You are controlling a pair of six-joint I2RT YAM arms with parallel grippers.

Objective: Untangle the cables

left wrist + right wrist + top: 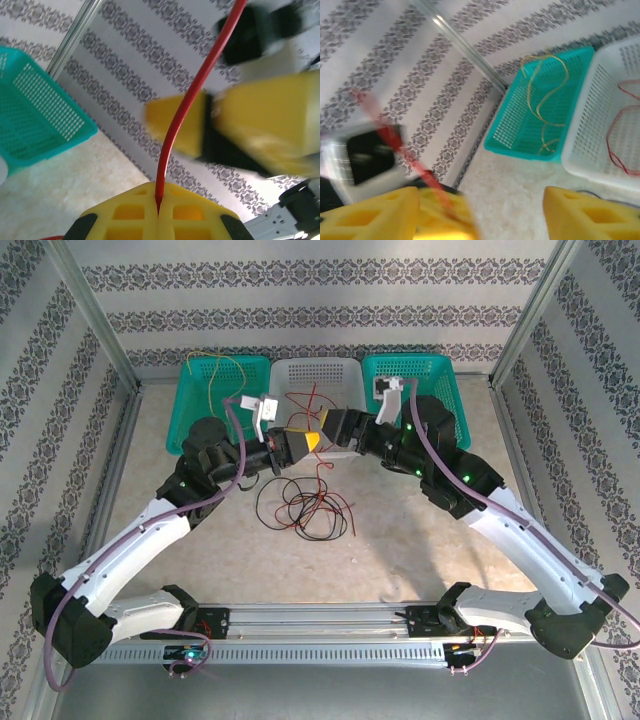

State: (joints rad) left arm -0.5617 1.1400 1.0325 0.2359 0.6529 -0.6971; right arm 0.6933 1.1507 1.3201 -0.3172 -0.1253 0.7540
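Left basket [192,418], middle basket [288,374] and right basket [442,374] stand side by side at the far edge of the table [420,540]; the cable tangle [300,510] lies on the table before the middle basket.

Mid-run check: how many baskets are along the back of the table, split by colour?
Teal baskets: 2
White basket: 1
Total: 3
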